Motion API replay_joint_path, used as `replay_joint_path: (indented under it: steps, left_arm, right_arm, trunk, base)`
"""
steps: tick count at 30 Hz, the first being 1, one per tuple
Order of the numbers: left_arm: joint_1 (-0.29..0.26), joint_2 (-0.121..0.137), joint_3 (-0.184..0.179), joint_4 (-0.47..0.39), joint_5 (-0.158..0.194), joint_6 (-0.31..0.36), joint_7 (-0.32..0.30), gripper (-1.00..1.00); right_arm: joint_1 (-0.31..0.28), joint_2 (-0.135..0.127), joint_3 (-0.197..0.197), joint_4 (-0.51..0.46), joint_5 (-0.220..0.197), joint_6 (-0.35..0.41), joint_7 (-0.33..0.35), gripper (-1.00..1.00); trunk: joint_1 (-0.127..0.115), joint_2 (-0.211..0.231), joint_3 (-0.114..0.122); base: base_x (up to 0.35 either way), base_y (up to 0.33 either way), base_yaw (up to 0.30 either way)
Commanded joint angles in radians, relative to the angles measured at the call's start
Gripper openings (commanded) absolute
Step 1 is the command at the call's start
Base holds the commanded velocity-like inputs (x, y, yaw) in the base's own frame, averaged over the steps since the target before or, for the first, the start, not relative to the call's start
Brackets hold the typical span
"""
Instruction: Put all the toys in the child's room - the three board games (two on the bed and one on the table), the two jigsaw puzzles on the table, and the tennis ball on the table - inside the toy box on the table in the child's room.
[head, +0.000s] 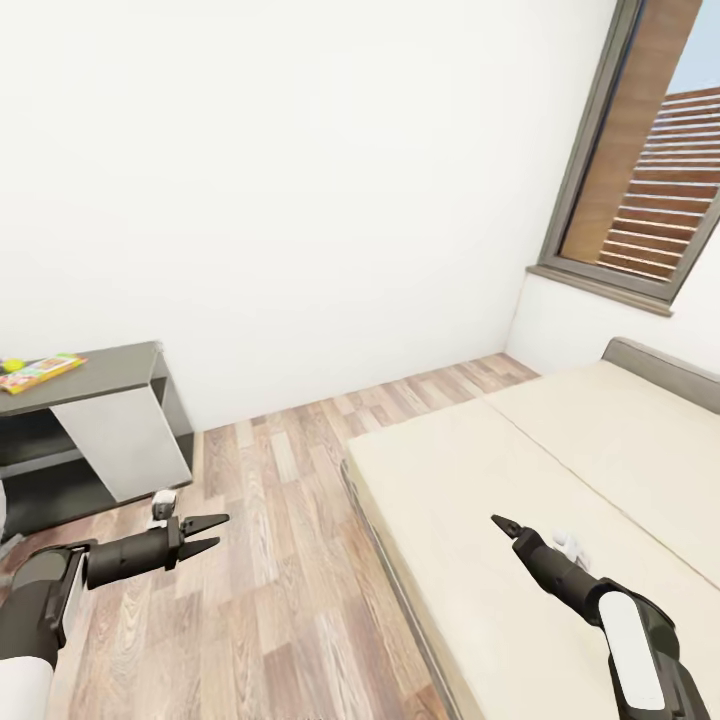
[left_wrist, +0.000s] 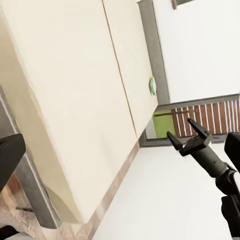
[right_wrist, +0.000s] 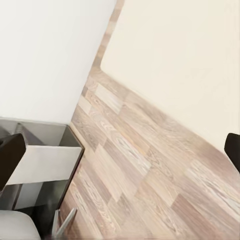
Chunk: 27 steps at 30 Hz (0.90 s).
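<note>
Both arms idle: left gripper (head: 205, 535) fingers apart over floor; right gripper (head: 503, 524) above the bed (head: 560, 470) (spread unclear); one board game (head: 38, 372) lies on the table (head: 95, 375); approach squarely.

The head camera looks forward and down from above both arms, taking in the bed (head: 560, 480), plank floor (head: 270, 560) and table (head: 90, 375); the left wrist camera faces across the bed (left_wrist: 75, 100) toward the window (left_wrist: 200, 117); the right wrist camera looks down, seemingly from some height, at floor (right_wrist: 145, 165) and table (right_wrist: 45, 162); all share the bed.
</note>
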Motion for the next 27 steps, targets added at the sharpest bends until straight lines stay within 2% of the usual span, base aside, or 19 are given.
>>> replay_joint_path:
  steps: [1,6,27]
  left_arm:
    - [-0.001,-0.001,0.002,0.0,-0.01,0.01,-0.009,1.0]
    - [-0.001,-0.001,0.002,0.0,-0.01,0.01,-0.009,1.0]
    - [-0.001,-0.001,0.002,0.0,-0.01,0.01,-0.01,1.0]
  right_arm:
    - [-0.001,0.001,-0.004,-0.001,0.005,0.007,0.007,1.0]
    - [-0.001,0.001,-0.004,-0.001,0.005,0.007,0.007,1.0]
    - [-0.001,0.002,-0.004,-0.002,0.005,0.005,0.008,1.0]
  trunk:
    - [0.001,-0.002,-0.003]
    - [0.001,-0.002,-0.005]
    - [0.001,-0.002,-0.013]
  base:
    - [0.0,0.0,0.281]
    - [-0.022,0.0,0.281]
    - [-0.131,0.0,0.274]
